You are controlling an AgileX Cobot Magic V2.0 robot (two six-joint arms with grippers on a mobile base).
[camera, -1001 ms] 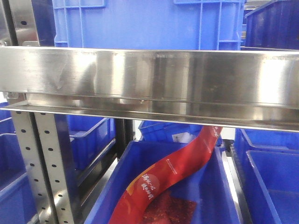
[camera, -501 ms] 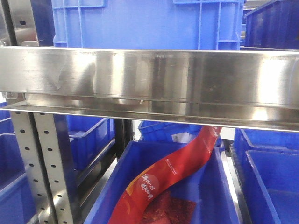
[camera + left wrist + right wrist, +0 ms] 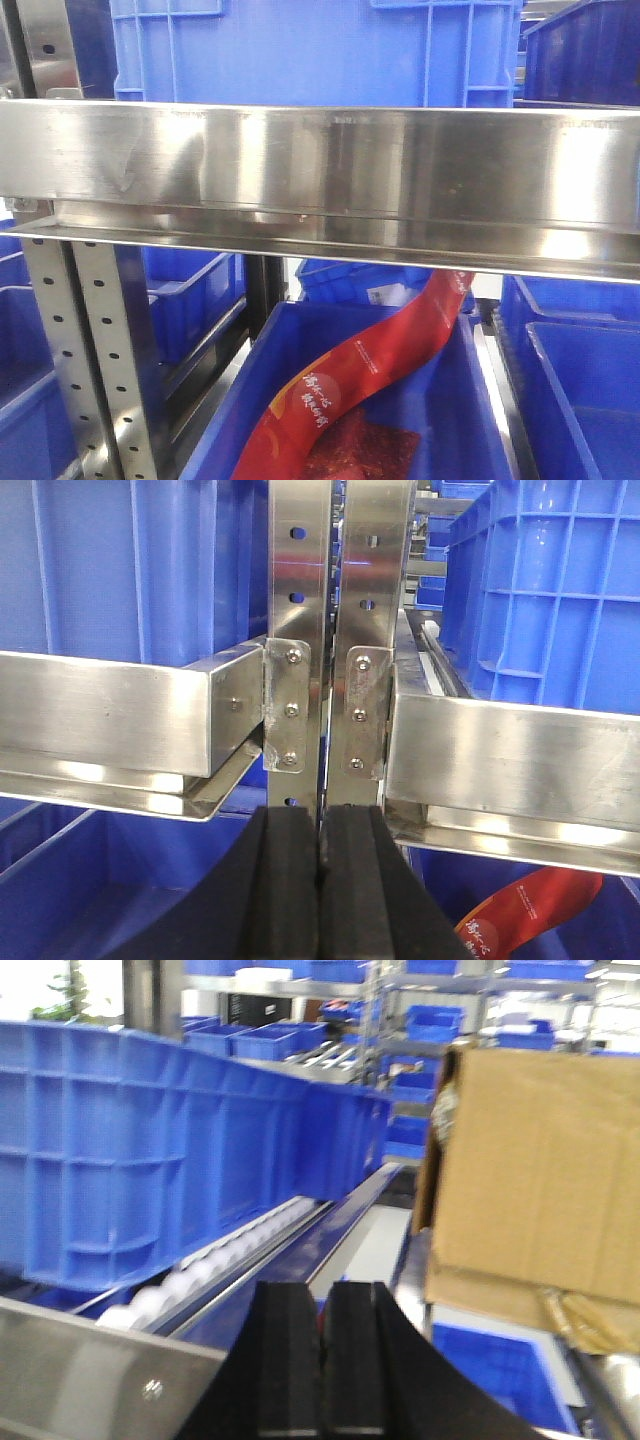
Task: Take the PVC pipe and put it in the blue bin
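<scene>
You see a bright blue bin (image 3: 300, 45) above a brushed silver steel rail (image 3: 320, 165); a grey upright (image 3: 95, 350) dotted with dark holes. Below, a blue crate (image 3: 460, 400) holds a red banner (image 3: 370, 365) with pale lettering. Your wrist views show matte black pads (image 3: 290, 890), a tan cardboard box (image 3: 540, 1170) and white rollers (image 3: 190, 1280).

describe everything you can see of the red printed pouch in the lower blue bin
The red pouch is a long, glossy, flexible plastic strip with white lettering too small to read. It slants from the bin's lower left to its upper right, where its top end passes behind the steel shelf rail. Its lower part lies on a darker red packet. The left wrist view catches one end below the rail.
</scene>
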